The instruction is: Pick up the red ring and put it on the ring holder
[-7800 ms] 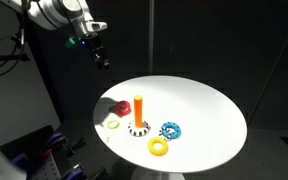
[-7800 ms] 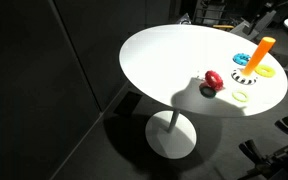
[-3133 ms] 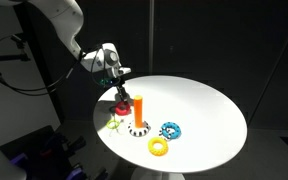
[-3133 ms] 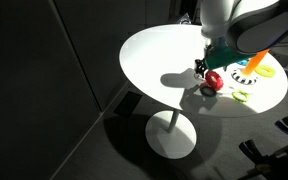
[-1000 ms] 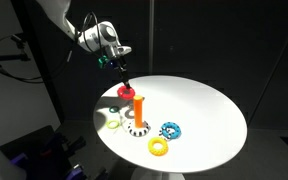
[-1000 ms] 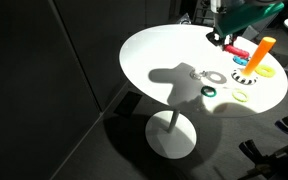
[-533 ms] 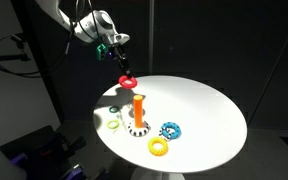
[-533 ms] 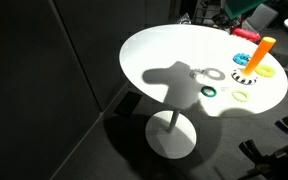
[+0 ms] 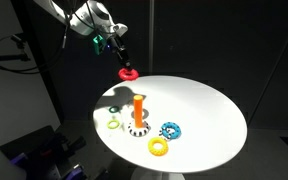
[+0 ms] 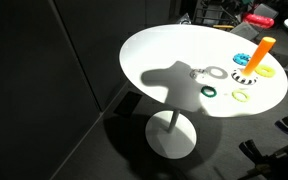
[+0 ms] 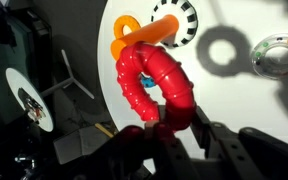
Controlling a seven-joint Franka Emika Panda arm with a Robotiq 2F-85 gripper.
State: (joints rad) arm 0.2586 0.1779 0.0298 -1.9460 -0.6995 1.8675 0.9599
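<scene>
The gripper (image 9: 124, 64) is closed on the red ring (image 9: 128, 72) and holds it in the air over the white table (image 9: 209, 110). The ring is higher than the orange holder (image 9: 138, 108) and a little aside of it. A yellow ring (image 9: 158, 146) and a blue ring (image 9: 171, 130) lie near the holder's base.

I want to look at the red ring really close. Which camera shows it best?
The wrist view. The red ring fills the middle, big and clear, held by the gripper. In both exterior views it is only a small red speck up in the air.
</scene>
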